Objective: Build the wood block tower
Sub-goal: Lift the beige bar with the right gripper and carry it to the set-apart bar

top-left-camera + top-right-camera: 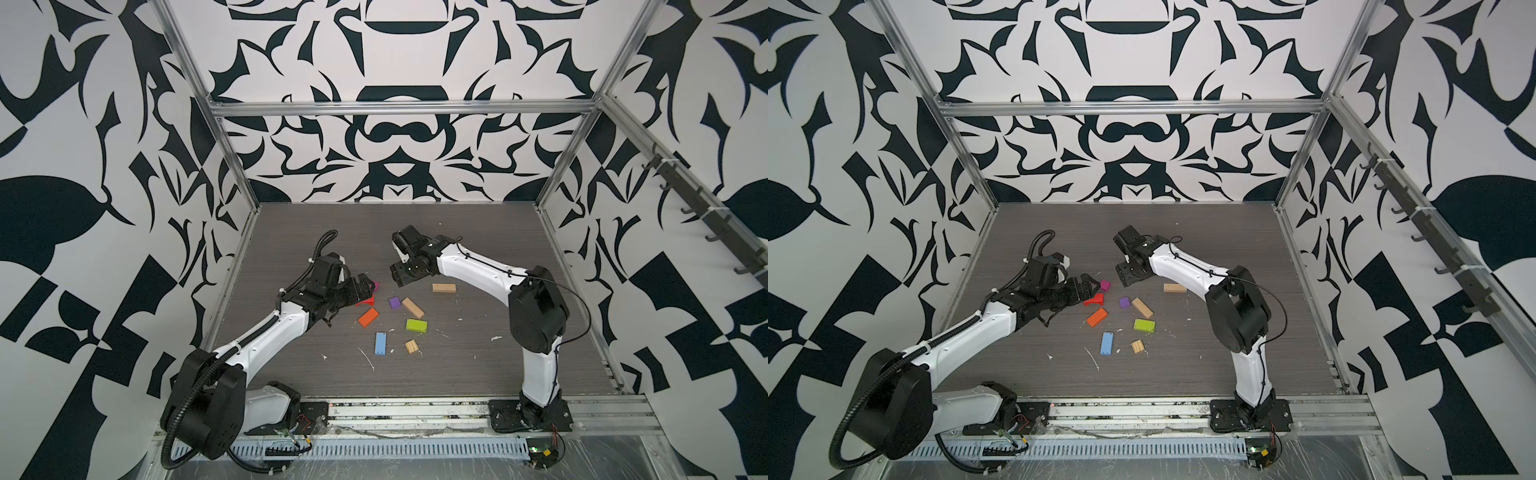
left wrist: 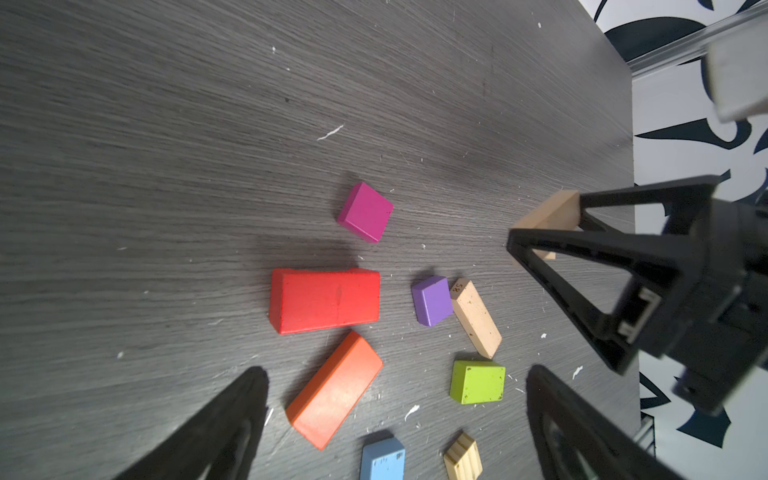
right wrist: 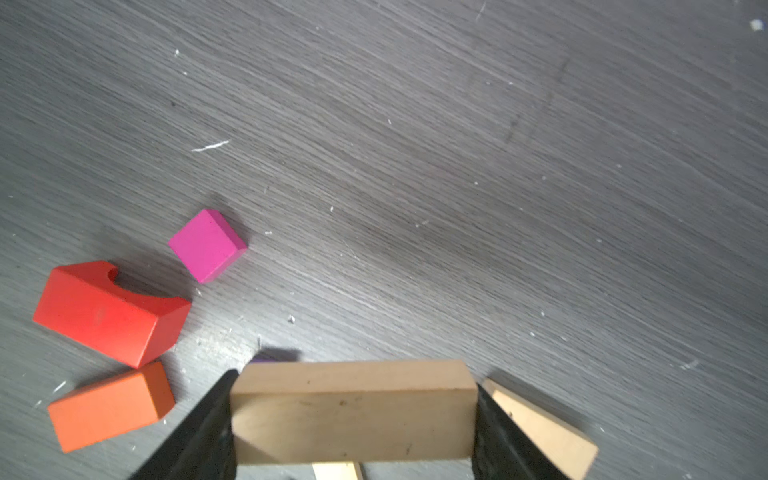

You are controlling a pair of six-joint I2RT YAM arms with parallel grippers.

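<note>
No wood block tower is in view; the wood blocks lie singly on the table. My right gripper [image 3: 354, 399] is shut on a tan plank [image 3: 353, 411], gripped by its ends and held above the table. My left gripper [image 2: 397, 374] hangs open over the red block, holding nothing. Near it are the orange block, green block, magenta cube [image 2: 365, 212], purple cube [image 2: 432, 300] and a second tan plank [image 2: 476, 318]. A blue block [image 1: 380, 343] and a ridged tan square [image 1: 411, 346] lie nearer the front.
Another tan plank [image 1: 444, 287] lies alone under the right forearm. The two grippers face each other across the cluster, left gripper [image 1: 365, 286] and right gripper [image 1: 397, 276]. Metal frame posts [image 1: 232, 158] and patterned walls enclose the dark table [image 1: 478, 365].
</note>
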